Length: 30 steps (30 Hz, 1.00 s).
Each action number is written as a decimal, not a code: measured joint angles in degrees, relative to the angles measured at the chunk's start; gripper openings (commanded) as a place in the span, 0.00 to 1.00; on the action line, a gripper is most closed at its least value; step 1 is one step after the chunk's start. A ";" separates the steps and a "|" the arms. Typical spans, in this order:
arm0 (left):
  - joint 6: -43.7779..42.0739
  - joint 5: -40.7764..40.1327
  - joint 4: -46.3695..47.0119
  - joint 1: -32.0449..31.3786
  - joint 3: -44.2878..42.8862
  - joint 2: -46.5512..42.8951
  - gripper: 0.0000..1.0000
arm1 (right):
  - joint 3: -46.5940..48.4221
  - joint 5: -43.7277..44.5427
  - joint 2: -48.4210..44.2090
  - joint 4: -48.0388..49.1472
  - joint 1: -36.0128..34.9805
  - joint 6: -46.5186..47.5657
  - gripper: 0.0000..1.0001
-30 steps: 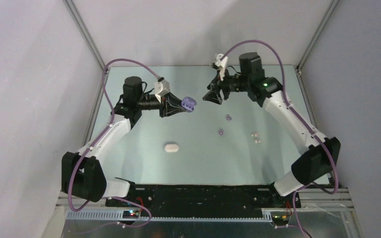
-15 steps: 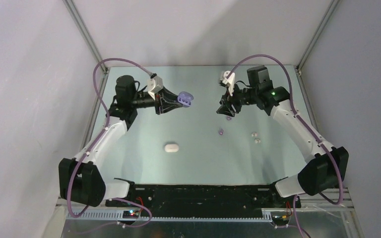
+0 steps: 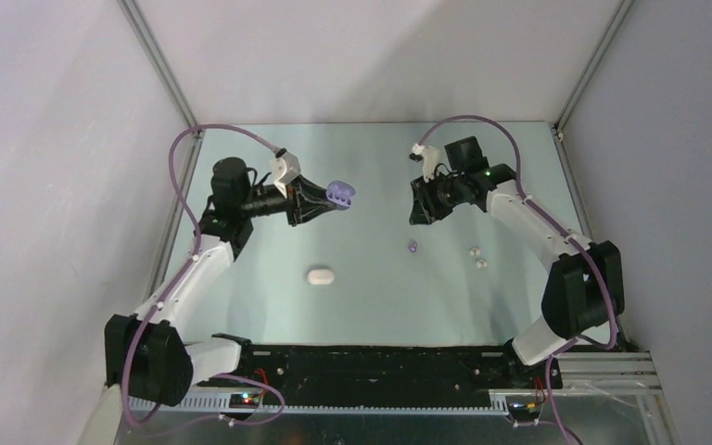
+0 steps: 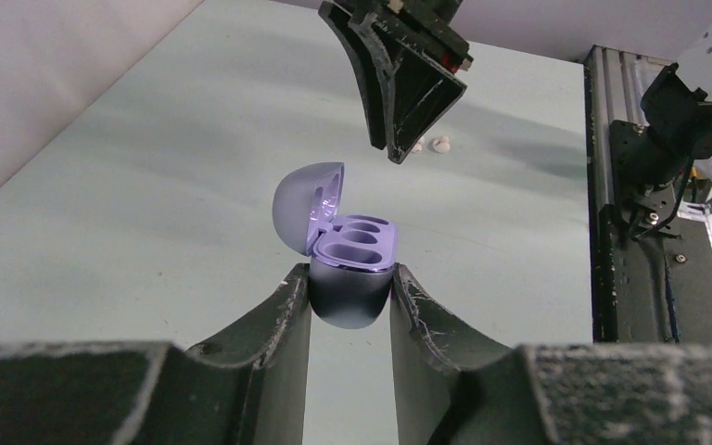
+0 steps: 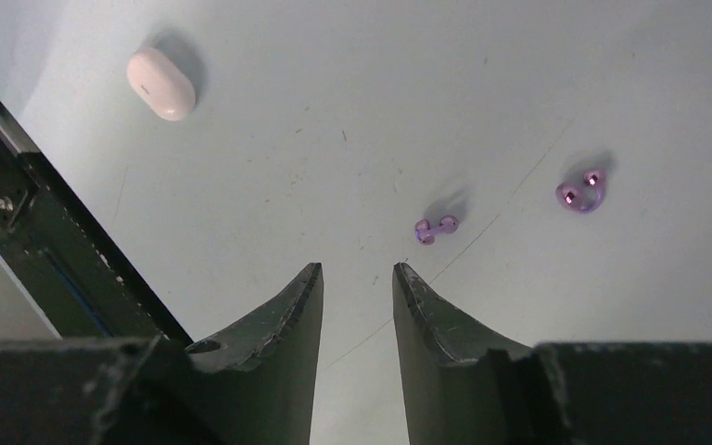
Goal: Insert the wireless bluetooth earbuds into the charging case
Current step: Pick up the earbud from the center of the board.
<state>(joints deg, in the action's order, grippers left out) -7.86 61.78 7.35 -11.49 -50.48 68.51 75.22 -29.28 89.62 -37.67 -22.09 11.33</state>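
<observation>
Pale-green tabletop [image 3: 371, 311] carries two purple earbuds [image 5: 434, 228] near its middle, by the slightly spread, empty right hand [image 5: 357, 273]; left hand [image 4: 349, 276] pinches the open purple charging case [image 4: 354, 248] toward the far edge.

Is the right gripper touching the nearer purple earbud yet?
Apart. The right wrist view shows bare table between the right gripper and the nearer purple earbud, which lies beyond its fingertips.

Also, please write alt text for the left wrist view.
The left gripper clamps an open, glossy purple pebble-shaped charging case, lid up, its several wells empty. The black right gripper hangs beyond it, above the pale green table.
</observation>
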 measured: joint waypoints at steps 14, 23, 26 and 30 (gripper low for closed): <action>1.99 -5.01 -0.11 0.04 2.71 -3.26 0.00 | 0.74 7.28 8.98 -2.47 0.85 -15.10 0.34; 1.99 -7.72 -2.29 0.04 3.23 -5.14 0.00 | 2.91 11.30 15.50 -4.02 0.55 -21.09 0.35; 2.43 -8.04 -2.29 0.04 4.15 -5.86 0.00 | 3.23 11.74 15.87 -4.15 0.07 -23.74 0.36; 2.89 -8.02 -2.36 0.04 4.66 -5.84 0.00 | 3.61 12.26 16.11 -4.48 -0.79 -26.40 0.36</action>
<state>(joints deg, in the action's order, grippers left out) -4.97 53.76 4.99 -11.44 -45.82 62.67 78.83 -17.02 105.73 -42.15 -22.87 -15.07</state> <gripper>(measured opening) 0.354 0.355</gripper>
